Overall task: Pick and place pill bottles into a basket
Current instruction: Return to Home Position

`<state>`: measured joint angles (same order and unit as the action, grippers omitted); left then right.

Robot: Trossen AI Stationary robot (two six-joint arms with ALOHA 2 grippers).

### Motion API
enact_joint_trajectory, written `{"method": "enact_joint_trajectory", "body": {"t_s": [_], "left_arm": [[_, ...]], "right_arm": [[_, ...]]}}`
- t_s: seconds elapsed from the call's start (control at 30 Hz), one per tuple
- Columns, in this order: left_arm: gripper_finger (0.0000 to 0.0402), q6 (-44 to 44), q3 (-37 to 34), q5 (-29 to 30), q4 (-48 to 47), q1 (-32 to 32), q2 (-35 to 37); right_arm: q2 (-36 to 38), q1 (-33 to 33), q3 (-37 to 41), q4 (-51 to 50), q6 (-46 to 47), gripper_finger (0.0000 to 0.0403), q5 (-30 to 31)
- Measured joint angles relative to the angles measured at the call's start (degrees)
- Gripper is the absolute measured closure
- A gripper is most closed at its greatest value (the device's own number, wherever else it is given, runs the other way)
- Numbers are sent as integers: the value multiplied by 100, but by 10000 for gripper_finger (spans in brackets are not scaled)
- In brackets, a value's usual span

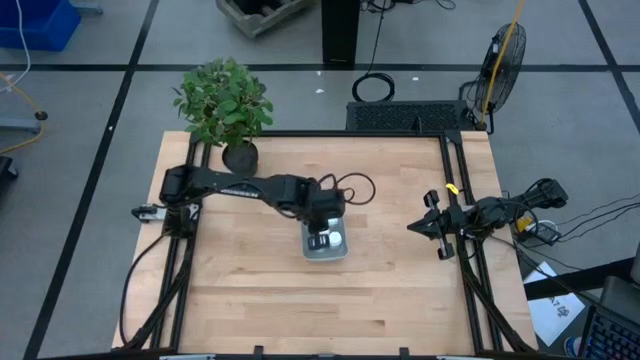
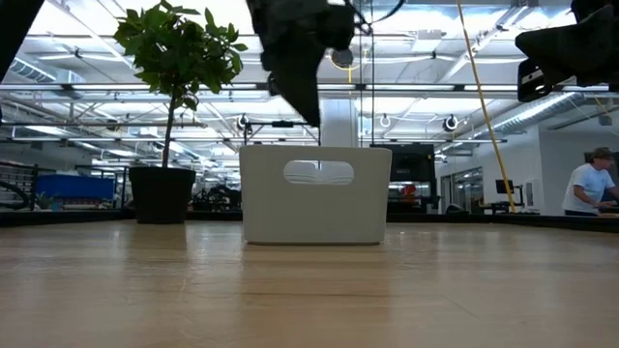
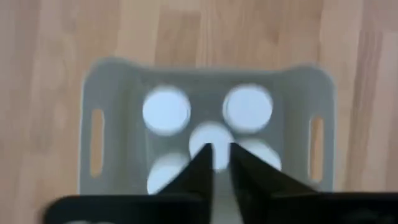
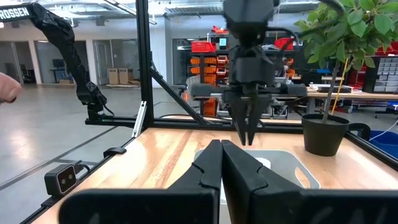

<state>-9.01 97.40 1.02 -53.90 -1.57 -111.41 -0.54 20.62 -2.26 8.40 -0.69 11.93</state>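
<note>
table [image 1: 260, 300]: pale wood, matt | basket [image 3: 118, 93]: opaque smooth plastic
</note>
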Motion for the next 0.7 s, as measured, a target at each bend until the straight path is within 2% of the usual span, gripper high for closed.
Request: {"method": "enact_joint_trajectory", "body": {"t_s": [0.07, 0.1, 0.2, 0.27, 0.6, 0.7], "left_arm": [[383, 78, -68, 168, 209, -96, 78], [390, 112, -126, 238, 238, -138, 108], [387, 228, -476, 309, 658, -254, 259], [389, 242, -969, 300, 1219, -315, 452], [390, 192, -4658, 203, 4954, -461, 2321], [398, 174, -5637, 248, 5728, -509, 3025]], "right_arm": [[-4, -2, 0, 18, 0, 403, 2], [-10, -2, 0, 37, 0, 403, 2], [-16, -2, 0, 17, 0, 403, 2], [-29, 0, 0, 13, 0, 403, 1], [-137, 0, 0, -10, -1, 403, 1], [-173, 0, 0, -9, -1, 403, 0]]}}
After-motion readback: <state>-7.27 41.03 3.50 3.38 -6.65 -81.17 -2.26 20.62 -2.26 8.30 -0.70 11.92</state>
